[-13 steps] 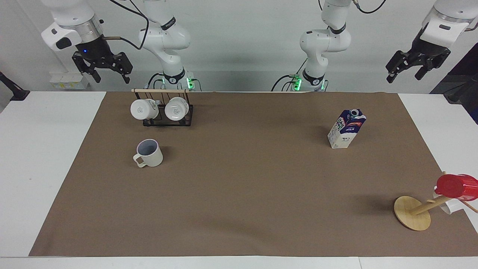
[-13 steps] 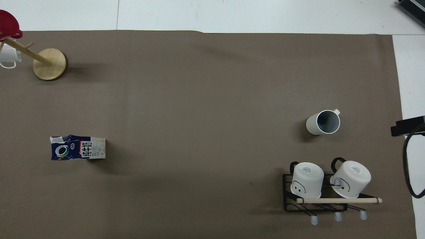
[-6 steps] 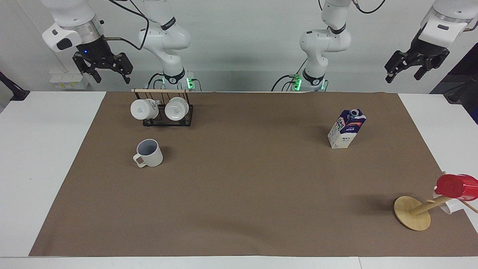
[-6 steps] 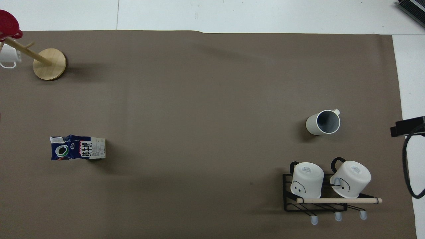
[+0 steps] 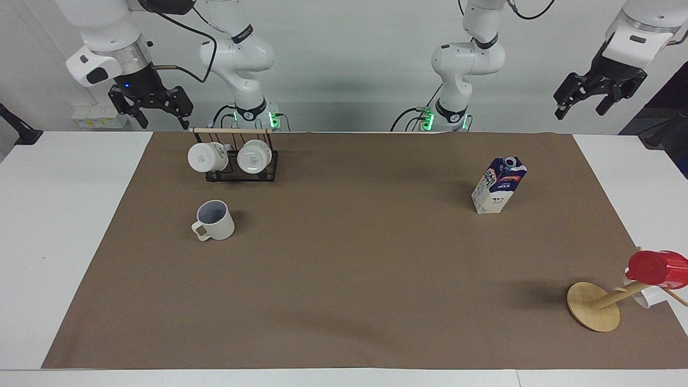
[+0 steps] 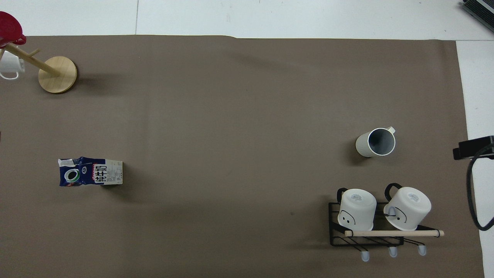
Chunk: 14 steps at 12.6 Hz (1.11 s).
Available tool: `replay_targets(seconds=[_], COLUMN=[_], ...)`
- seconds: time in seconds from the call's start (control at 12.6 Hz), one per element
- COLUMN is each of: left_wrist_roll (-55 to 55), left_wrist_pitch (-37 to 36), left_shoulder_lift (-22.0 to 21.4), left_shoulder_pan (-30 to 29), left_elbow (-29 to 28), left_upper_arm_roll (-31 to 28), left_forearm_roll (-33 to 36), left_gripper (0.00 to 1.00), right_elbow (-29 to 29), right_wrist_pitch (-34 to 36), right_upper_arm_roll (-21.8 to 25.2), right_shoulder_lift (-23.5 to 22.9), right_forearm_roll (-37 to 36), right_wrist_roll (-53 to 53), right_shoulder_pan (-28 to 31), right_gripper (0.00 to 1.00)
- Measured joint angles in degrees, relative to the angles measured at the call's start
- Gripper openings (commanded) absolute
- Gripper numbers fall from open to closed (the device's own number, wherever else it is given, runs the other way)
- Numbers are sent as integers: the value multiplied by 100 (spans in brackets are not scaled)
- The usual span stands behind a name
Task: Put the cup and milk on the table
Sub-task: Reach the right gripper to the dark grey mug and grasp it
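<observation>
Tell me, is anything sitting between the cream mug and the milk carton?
No. Between the cream mug and the milk carton there is only bare brown sheet; both the facing and overhead views show it.

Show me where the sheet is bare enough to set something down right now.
The widest bare stretch of brown sheet runs between the cup and the milk, down to the table edge farthest from the robots. It is crowded around the black mug rack near the cup, and by the wooden cup tree with its red cup.
</observation>
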<state>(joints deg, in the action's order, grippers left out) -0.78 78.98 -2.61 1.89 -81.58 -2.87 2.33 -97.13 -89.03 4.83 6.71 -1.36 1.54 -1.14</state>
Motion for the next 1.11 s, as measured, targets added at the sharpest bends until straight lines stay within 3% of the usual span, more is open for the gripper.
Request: replay_targets(seconds=[0.48,1.11], left_wrist_roll=[0,-1], left_wrist_pitch=[0,0], left_shoulder_lift=[0,0], left_shoulder_pan=[0,0], left_elbow=[0,0], left_upper_arm_roll=[0,4], left_forearm_roll=[0,0], left_gripper=[100,100], right_elbow=[-884,-1238], right_wrist_pitch=[-1319,-2525], right_upper_arm_roll=[-9,-21], right_shoulder_lift=[-281,-1181], right_forearm_roll=[6,15], right_wrist_roll=[0,-227], right_shoulder_pan=[-19,-469], right_gripper=[100,100])
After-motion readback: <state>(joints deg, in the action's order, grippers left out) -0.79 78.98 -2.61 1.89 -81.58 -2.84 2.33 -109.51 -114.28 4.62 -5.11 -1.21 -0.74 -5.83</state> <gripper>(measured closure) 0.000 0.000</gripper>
